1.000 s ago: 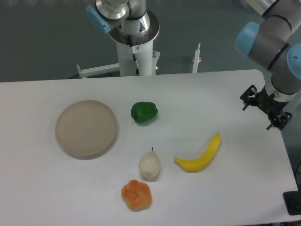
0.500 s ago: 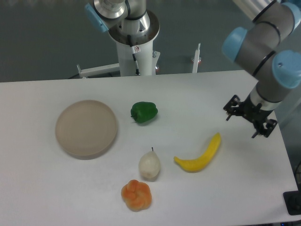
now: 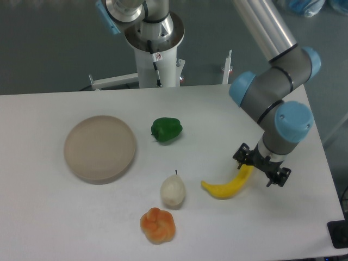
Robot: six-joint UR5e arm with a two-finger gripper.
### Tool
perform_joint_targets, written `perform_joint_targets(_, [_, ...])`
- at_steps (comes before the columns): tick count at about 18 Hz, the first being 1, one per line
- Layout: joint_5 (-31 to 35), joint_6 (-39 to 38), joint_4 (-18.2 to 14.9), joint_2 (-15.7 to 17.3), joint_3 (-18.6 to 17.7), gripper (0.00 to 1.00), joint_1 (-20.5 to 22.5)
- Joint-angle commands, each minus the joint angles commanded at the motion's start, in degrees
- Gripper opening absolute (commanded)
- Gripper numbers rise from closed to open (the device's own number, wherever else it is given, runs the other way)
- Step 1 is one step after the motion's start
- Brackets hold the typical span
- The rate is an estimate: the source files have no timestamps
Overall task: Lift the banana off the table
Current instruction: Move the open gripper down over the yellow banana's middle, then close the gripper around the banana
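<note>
Banana (image 3: 227, 185) lies on the white surface (image 3: 54, 217), right of the pale pear (image 3: 173, 191), with its upper tip directly beneath the pincer (image 3: 261, 165), whose spread fingers stand on either side of that tip; whether they touch the fruit I cannot tell. Half a second ago the pincer hung higher and farther right, clear of the banana; the arm has since swung down and left over it, and the fruit itself has not moved
</note>
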Motion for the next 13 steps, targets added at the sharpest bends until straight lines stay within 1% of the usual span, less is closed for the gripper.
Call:
perform_joint_targets(6, [0.0,-3.68,0.44,-1.5,-0.44,1.0,-1.14])
perform_joint_targets(7, [0.17,-4.21,0.35,-1.5,-1.05,1.0,-1.23])
perform_joint_targets(8, [0.18,-4.13,0.44,-1.41,-1.92,0.95,-1.23])
perform_joint_targets(9, [0.18,-4.13,0.44,-1.24,-1.93,0.63,-1.23])
perform_joint_targets(10, [0.18,-4.13,0.44,-1.15,-1.85,0.45,-1.23])
perform_joint_targets(11, [0.26,-4.22,0.44,-1.06,-1.67,0.29,-1.23])
perform_joint_targets(12, [0.26,-4.22,0.53,-1.06,-1.5,0.18,-1.23])
perform_joint_targets(13, [0.26,-4.13,0.61,-0.97,-1.49,0.04,-1.23])
